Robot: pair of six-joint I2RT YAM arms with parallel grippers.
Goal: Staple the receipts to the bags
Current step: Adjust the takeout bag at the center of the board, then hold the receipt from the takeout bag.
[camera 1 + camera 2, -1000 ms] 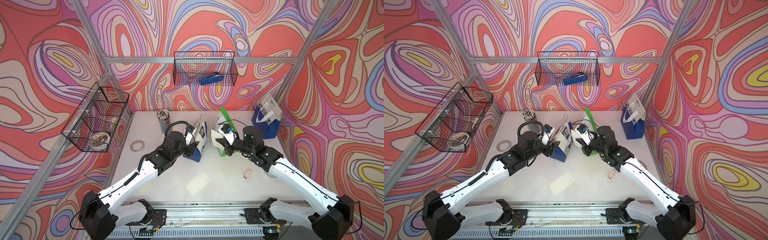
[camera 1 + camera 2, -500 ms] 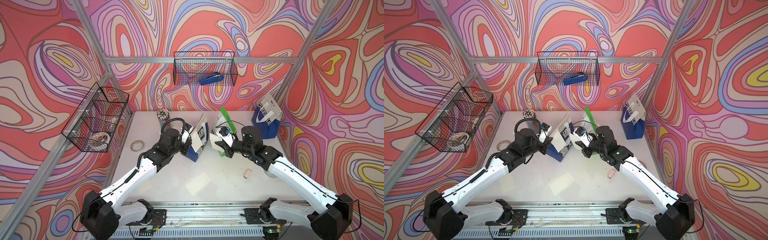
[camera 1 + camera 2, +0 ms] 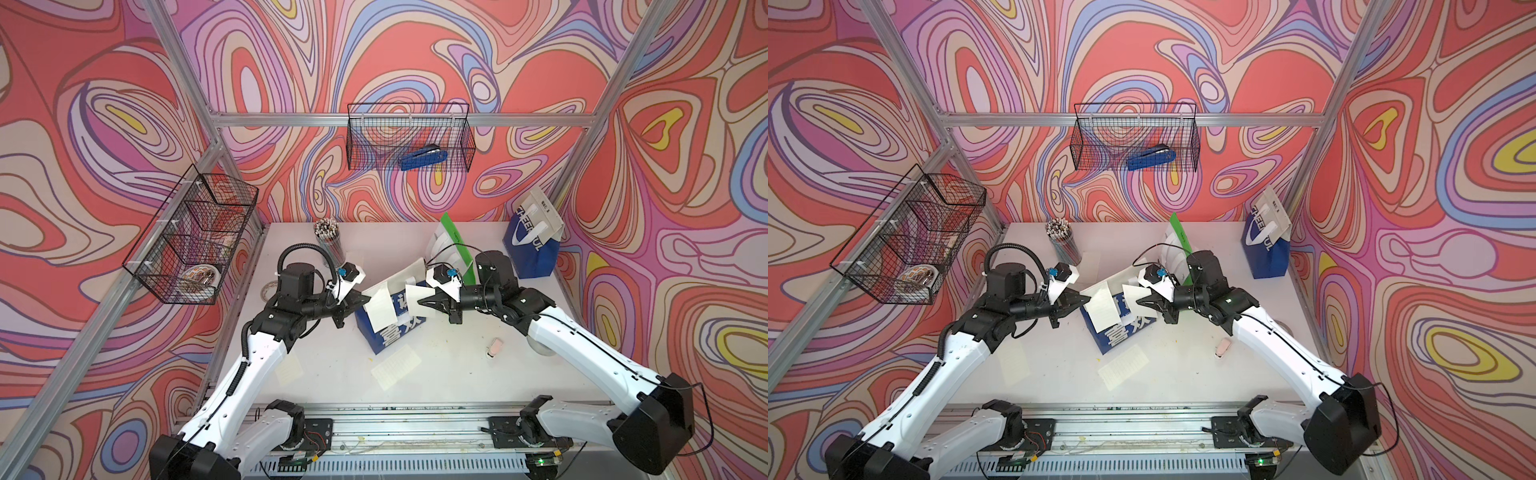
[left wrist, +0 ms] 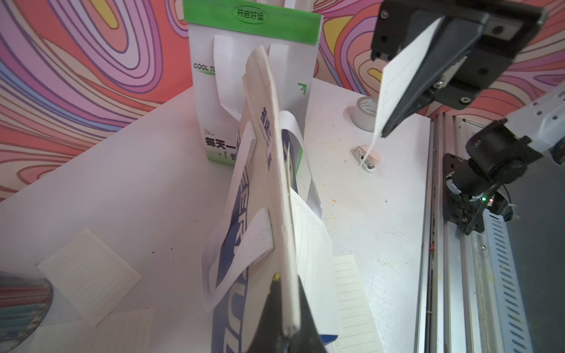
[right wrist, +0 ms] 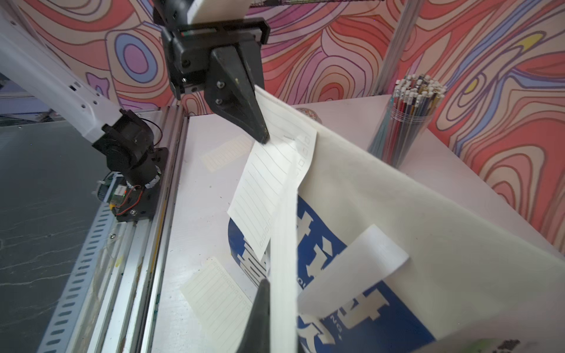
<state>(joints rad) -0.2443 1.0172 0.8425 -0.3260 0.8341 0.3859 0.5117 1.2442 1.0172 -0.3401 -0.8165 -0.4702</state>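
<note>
Bag [image 3: 390,332], blue w/ big white letters, leans mid table. Left gripper [image 3: 367,299] pinches one receipt [image 3: 381,311] onto bag's top edge, prob. so it stays put for stapling. Right gripper [image 3: 419,301] is squeezed on 2nd receipt [image 4: 400,76], just beside bag.

Green-white bag [image 4: 250,91]: you can read 开启好运 in an oval on its green top band, and "COOL TE…" below that, cut off by a strap. Blue bag by the wall [image 3: 530,249]: "CHEERFUL". Tilted blue-white bag [image 3: 390,336]: large 喜欢, other characters covered.
</note>
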